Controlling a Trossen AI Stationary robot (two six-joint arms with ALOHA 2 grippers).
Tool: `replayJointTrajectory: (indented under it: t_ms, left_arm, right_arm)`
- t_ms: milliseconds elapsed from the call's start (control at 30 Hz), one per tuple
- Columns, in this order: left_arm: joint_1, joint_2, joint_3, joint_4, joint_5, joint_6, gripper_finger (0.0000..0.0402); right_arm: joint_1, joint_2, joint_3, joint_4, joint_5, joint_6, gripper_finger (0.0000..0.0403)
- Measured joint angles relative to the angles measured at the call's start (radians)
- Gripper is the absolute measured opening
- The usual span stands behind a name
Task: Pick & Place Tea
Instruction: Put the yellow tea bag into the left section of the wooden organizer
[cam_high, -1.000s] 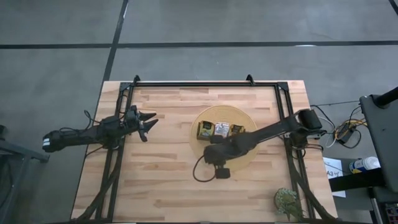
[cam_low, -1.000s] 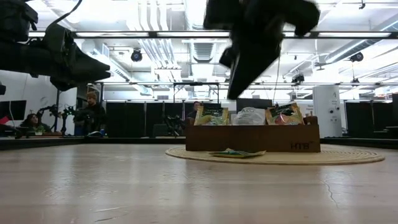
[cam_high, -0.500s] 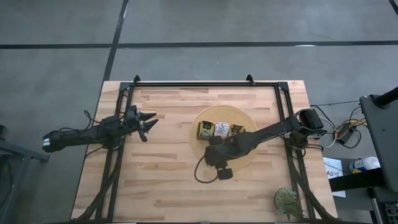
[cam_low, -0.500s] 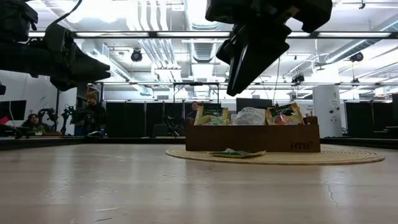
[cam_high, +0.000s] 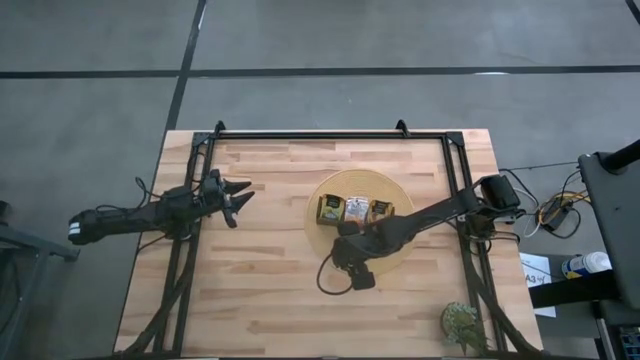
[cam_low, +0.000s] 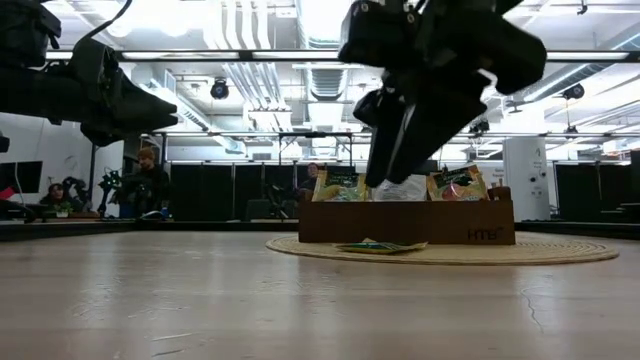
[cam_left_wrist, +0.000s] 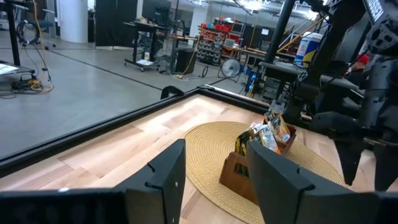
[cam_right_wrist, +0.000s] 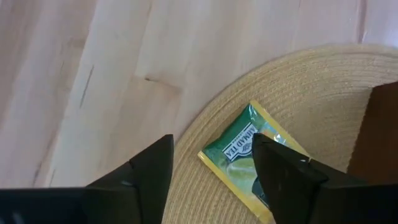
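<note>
The right tool (cam_right_wrist: 211, 171) hangs with its fingers about half open and empty above a loose green-and-yellow tea packet (cam_right_wrist: 252, 158) lying flat on the woven round mat (cam_right_wrist: 323, 81), just beside the wooden tray (cam_right_wrist: 379, 124). By my reading the step in hand is the pick: the tool is near the packet, off to one side, but has not reached it. The next move would call for a shift over the packet and a descent, the fingers straddling the thin packet, then a close on its edges. In the low view the tray (cam_low: 405, 220) holds packets standing upright in its compartments: green (cam_low: 340, 185), white (cam_low: 405, 187), orange (cam_low: 455, 184). The left tool (cam_high: 232, 200), also part open and empty, waits well apart over the left of the surface (cam_high: 260, 300).
</note>
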Motion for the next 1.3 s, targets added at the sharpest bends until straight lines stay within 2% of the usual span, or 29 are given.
replayJointTrajectory:
  t_ms: [400,667,933,1133,1300]
  left_arm:
    - [0.0,0.0,0.0,0.0,0.0,0.0,0.0163]
    - [0.0,0.0,0.0,0.0,0.0,0.0,0.0163]
    - [0.0,0.0,0.0,0.0,0.0,0.0,0.0163]
    - [0.0,0.0,0.0,0.0,0.0,0.0,0.0163]
    - [0.0,0.0,0.0,0.0,0.0,0.0,0.0163]
  right_arm:
    - [-0.003,0.0,-0.17,0.255,0.002,0.006,0.0208]
    - [-0.036,0.0,-0.245,0.301,0.007,0.1,0.0205]
    - [-0.041,0.0,-0.267,0.306,0.093,0.131,0.0202]
    - [-0.04,0.0,-0.268,0.304,0.132,0.131,0.0166]
    - [-0.04,0.0,-0.268,0.303,0.134,0.131,0.0104]
